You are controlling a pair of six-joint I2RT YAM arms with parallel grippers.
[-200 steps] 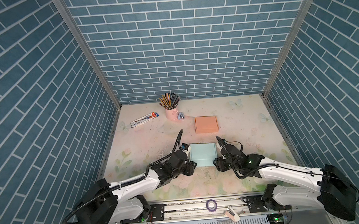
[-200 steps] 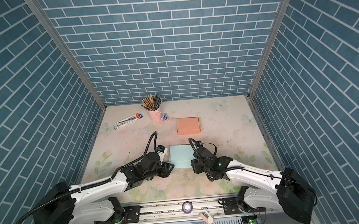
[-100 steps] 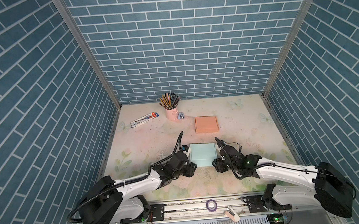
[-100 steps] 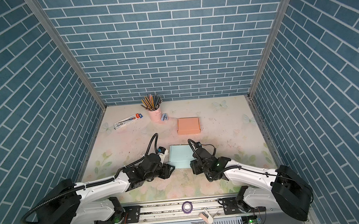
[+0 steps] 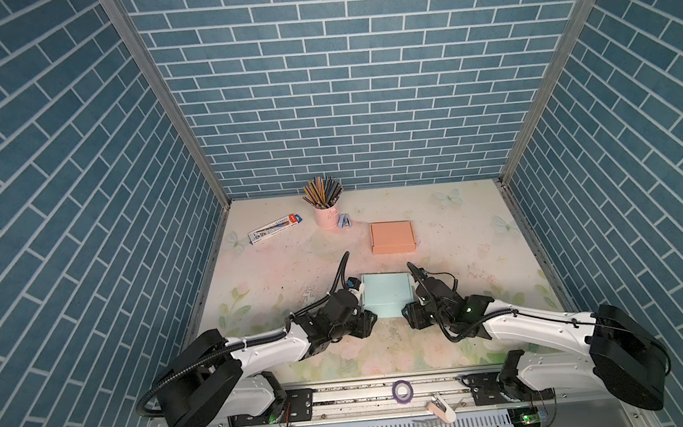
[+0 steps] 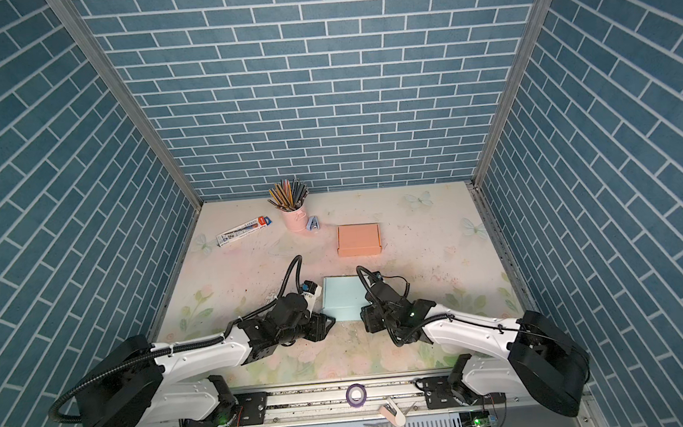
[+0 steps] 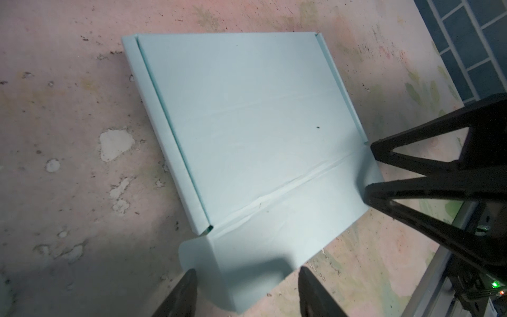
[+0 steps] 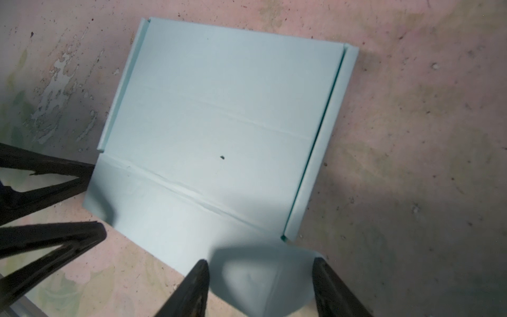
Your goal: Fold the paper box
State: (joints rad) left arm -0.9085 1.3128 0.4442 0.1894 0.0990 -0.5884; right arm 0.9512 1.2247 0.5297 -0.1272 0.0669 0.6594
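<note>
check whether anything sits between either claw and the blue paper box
Nothing visible does. The left claw and right claw are open at the near corners of the paper box, each straddling one corner of it.

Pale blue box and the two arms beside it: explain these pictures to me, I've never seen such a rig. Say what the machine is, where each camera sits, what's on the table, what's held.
It is a robot with two arms, each ending in a two-fingered gripper. Two pictures come from a camera pair overhead; two from cameras on the wrists. On the table lies the pale blue box, flat, side edges folded. The left gripper and right gripper sit at its near corners, jaws open over the corner tabs; nothing is held. Farther back: an orange box, a pink cup of pencils, a long packet.
</note>
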